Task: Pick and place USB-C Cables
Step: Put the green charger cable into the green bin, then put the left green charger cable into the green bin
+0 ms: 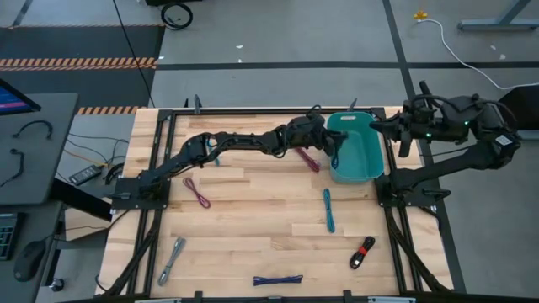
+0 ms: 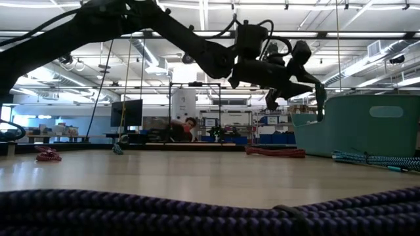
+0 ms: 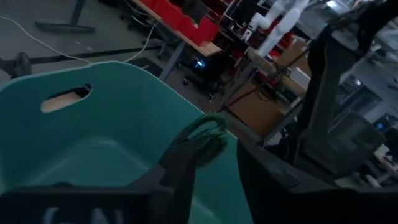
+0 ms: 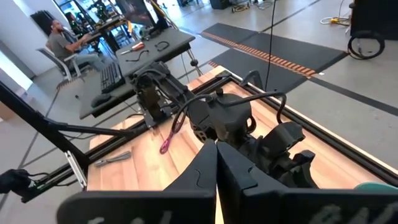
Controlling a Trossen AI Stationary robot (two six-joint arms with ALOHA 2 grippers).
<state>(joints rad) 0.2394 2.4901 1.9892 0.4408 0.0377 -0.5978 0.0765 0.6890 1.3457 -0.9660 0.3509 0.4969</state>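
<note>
**1 green cable being let go over the teal bin by the left tool**

1 green USB-C cable (image 3: pixel 204 138) is being let go by the left tool (image 1: pixel 330 145), which is stretched across the counter (image 1: pixel 253 219) to the near wall of the teal bin (image 1: pixel 364 156). In the left wrist view the folded green loops are seen hanging at one of the parted dark fingers (image 3: pixel 177 163), above the bin's hollow.

7 more cables are laid on the counter: a maroon cable (image 1: pixel 308 159) just beside the bin, a magenta cable (image 1: pixel 197 191) nearer the left arm's base, a teal cable (image 1: pixel 328 209) in the middle, another teal cable behind the left arm, a silver-grey cable (image 1: pixel 172 259), a blue cable (image 1: pixel 278 280) and a black-red cable (image 1: pixel 363 252) along the front edge.

The right tool (image 1: pixel 376 126) is held raised at the far side of the bin, its fingers pressed together with nothing between them.

A seated person (image 4: pixel 61 41) is seen at a desk beyond the counter.
</note>
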